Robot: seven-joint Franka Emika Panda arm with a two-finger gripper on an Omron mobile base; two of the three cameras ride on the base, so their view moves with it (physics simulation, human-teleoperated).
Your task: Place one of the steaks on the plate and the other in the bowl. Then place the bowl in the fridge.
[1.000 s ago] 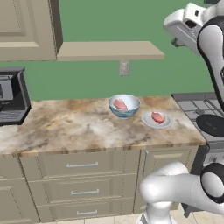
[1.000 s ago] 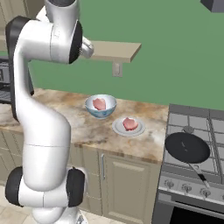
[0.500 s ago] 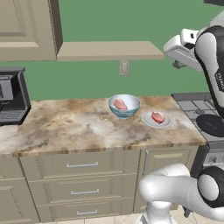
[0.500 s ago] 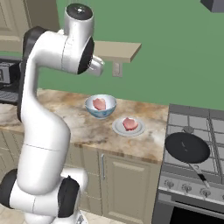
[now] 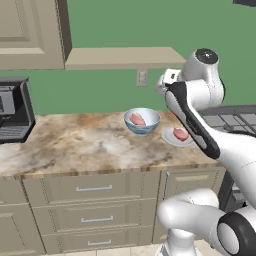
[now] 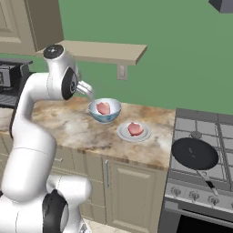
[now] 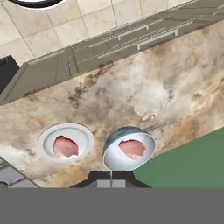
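Note:
The blue-patterned bowl (image 5: 142, 129) (image 6: 104, 118) (image 7: 114, 138) stands on the marble counter with one pink steak (image 5: 137, 119) (image 6: 103, 108) (image 7: 132, 148) lying inside it. Just to its right, the white plate (image 5: 167, 137) (image 6: 123, 133) (image 7: 85, 135) carries the other steak (image 5: 180, 134) (image 6: 134, 129) (image 7: 65, 147). My gripper (image 5: 160, 88) (image 6: 89, 93) (image 7: 111, 175) hangs shut and empty in the air above the counter, a little behind and above the bowl, touching nothing. The fridge is out of view.
A black coffee machine (image 5: 12, 112) sits at the counter's left end. A wall shelf (image 5: 120, 56) and an outlet (image 5: 142, 76) are behind the bowl. Right of the counter, a black frying pan (image 6: 195, 152) rests on the stove (image 6: 223, 136). Drawers (image 5: 95, 189) lie below.
My arm has swung down from high up and folded forward, bringing the shut gripper to just above and behind the bowl. Bowl, plate and steaks have not moved.

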